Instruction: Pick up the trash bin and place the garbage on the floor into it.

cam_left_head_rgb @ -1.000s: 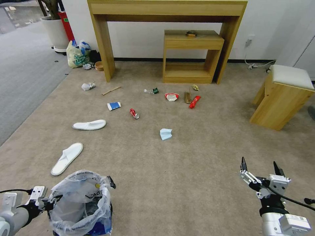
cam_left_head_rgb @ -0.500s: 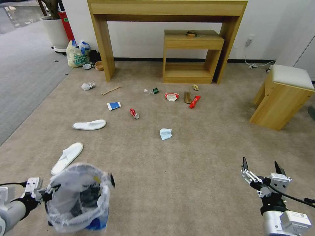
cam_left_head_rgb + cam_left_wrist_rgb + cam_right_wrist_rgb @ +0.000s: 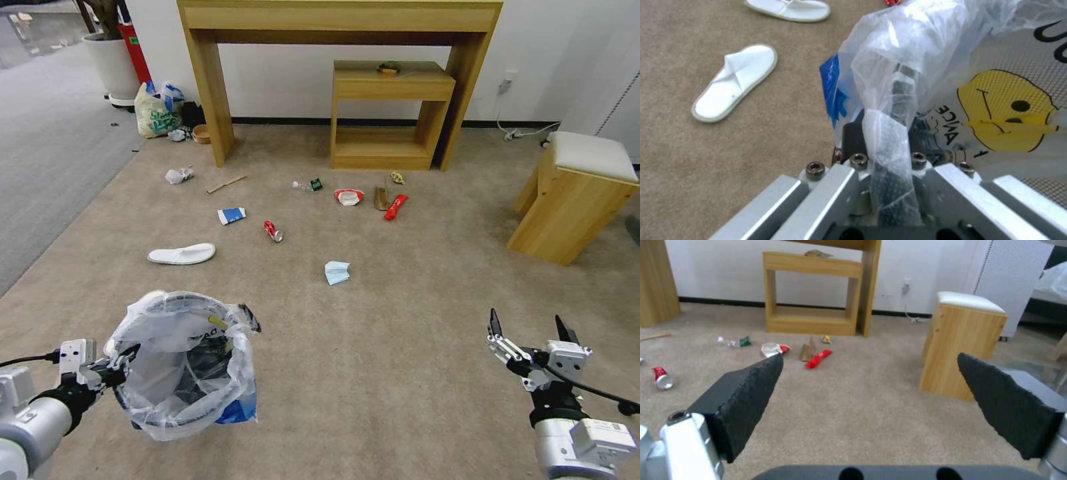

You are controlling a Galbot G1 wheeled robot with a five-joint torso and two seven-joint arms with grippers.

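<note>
My left gripper (image 3: 119,361) is shut on the rim of the trash bin (image 3: 183,363), a black bin with a crinkly bag, held off the floor (image 3: 373,373) at the near left. In the left wrist view the gripper (image 3: 889,150) clamps the bag-covered rim, with a white slipper (image 3: 735,81) on the carpet below. Garbage lies ahead: another slipper (image 3: 181,254), face mask (image 3: 337,272), paper cup (image 3: 231,215), red can (image 3: 273,231), bowl (image 3: 349,196), red wrapper (image 3: 395,207), stick (image 3: 225,184), bottle (image 3: 307,185). My right gripper (image 3: 530,327) hangs open at the near right, holding nothing.
A tall wooden console (image 3: 340,20) and a small shelf (image 3: 390,117) stand at the back wall. A padded wooden stool (image 3: 573,197) is at the right. A yellowish shopping bag (image 3: 157,113) and plant pot (image 3: 113,63) sit back left by grey carpet (image 3: 47,153).
My left gripper has lifted the trash bin up and forward; it now covers the nearer slipper in the head view. The right gripper rose slightly, still open.
</note>
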